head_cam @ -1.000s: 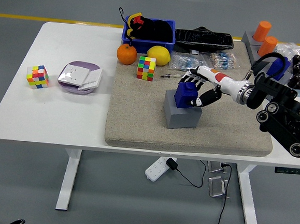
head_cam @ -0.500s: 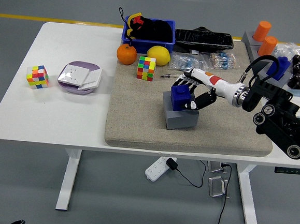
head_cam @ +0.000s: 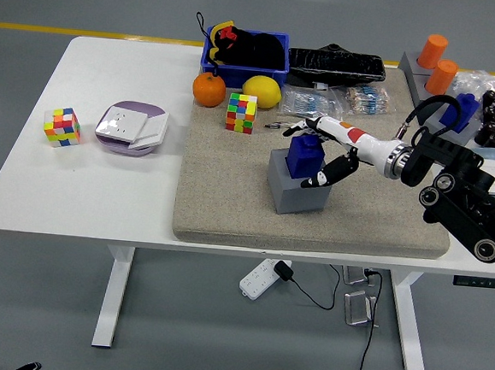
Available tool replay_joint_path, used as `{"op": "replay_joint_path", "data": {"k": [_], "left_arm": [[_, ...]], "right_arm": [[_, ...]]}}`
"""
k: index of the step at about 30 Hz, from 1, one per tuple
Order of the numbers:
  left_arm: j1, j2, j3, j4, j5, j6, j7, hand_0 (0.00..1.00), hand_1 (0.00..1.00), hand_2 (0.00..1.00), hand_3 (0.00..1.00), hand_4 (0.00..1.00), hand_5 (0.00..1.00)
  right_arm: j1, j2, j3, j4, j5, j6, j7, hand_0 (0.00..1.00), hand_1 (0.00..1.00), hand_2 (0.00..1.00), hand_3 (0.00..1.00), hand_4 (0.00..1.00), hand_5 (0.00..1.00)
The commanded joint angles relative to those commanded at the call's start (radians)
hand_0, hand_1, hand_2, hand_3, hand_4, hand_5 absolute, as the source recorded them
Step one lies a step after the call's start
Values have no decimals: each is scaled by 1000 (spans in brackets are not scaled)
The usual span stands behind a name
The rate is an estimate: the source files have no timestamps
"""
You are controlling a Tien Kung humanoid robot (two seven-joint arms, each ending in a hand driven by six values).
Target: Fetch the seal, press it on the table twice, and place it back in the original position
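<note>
R hand letting go of the blue seal on top of its grey block.

Seal is sitting upright on the block, approx mid-mat, w/ the beige mat covering the table's R half. R arm is reaching in from the R edge; fingers are still over the seal's far side, thumb is opening on the near-R side, so it's releasing the seal btwn them. Just behind, a colour cube is lying on the mat near an orange and a lemon, w/ a blue bin at the far edge. On the bare L part: a 2nd colour cube and a purple-white box, well apart from the seal.
</note>
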Motion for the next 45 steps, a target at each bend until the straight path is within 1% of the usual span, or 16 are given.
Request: {"op": "replay_joint_path", "data": {"k": [5,10,12,15,18,19,24,25,30,31,35,36,37,42,43,45], "left_arm": [[3,0,2,0,-3,0,1,811,804,775,814,693,436],[2,1,0,-1,-2,0,1,811,804,776,815,693,435],[2,2,5,-1,-6,0,1,811,804,776,815,693,436],[4,1,10,0,-9,0,1,811,804,776,815,693,436],[5,1,10,0,-9,0,1,811,804,776,815,693,436],[5,1,10,-1,-8,0,1,811,804,776,815,693,435],[4,2,7,-2,-2,1,1,811,804,776,815,693,435],[4,2,11,-1,-5,0,1,810,804,775,815,694,435],[9,1,21,-1,-11,-1,3,810,804,775,815,694,435],[11,1,22,0,-12,-1,3,812,804,776,815,694,436],[10,1,26,0,-13,-1,3,812,804,776,815,694,436],[10,1,23,-1,-10,-1,3,812,804,776,815,694,436],[9,0,19,-1,-5,0,2,811,804,776,814,694,435],[9,-2,7,-2,5,1,1,811,804,776,814,694,435],[10,-3,6,-2,5,1,1,812,804,776,814,694,438],[13,-4,7,-1,2,1,1,812,804,776,814,694,438]], "right_arm": [[-8,-2,12,8,-3,-1,1,775,774,769,833,998,79],[-27,-16,45,16,8,-1,1,776,772,770,835,998,81],[-38,-25,59,12,23,2,1,784,782,772,842,998,99],[-54,-36,77,4,44,3,4,784,782,772,842,998,99],[-79,-45,106,-1,89,9,9,784,782,772,842,998,99],[-88,-48,117,-1,107,10,11,882,877,864,928,998,303],[-152,-68,201,2,222,24,8,882,877,864,928,998,303],[-169,-72,224,5,263,29,7,905,899,911,963,998,418],[-235,-90,301,25,408,56,-8,905,899,911,963,998,418],[-250,-94,315,28,433,62,-11,910,910,923,972,998,569],[-290,-99,352,32,548,78,-22,910,910,923,972,998,569],[-300,-98,363,32,562,78,-24,910,910,923,972,998,569],[-313,-98,379,31,570,74,-26,914,914,926,969,998,643],[-372,-99,429,28,618,56,-36,914,914,926,969,998,643],[-382,-99,436,28,624,54,-38,908,904,907,939,998,645],[-404,-102,448,32,636,51,-46,908,904,907,939,998,645]]}}
